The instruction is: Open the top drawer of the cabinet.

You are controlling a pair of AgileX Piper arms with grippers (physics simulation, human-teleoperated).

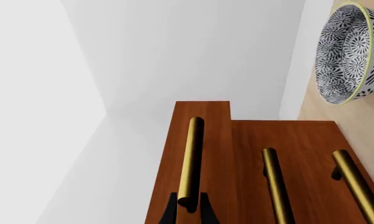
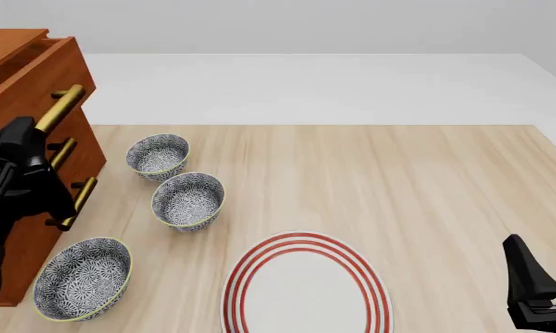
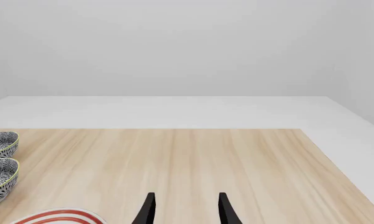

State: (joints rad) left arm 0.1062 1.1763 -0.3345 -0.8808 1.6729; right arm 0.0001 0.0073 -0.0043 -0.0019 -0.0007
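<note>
**Now: my left pincer on the top handle**

Here my left pincer is closed around the near end of the brass handle of the top drawer; in the left wrist view one black finger sits on each side of the bar, tight against it. The top drawer juts out past the fronts of the two lower drawers, so it stands part-way open. In the front view the cabinet stands at the far left edge of the worktop, and my left arm covers much of its front.

My right pincer hangs over bare wood at the near right of the worktop, its fingers parted with nothing between them.

Three patterned bowls lie just right of the cabinet: a far bowl, a middle bowl just beside it, and a near bowl close to the cabinet's foot. A white plate with red rings sits at the near edge, near the middle.

I can read no brand, label or writing on any of these things.
</note>
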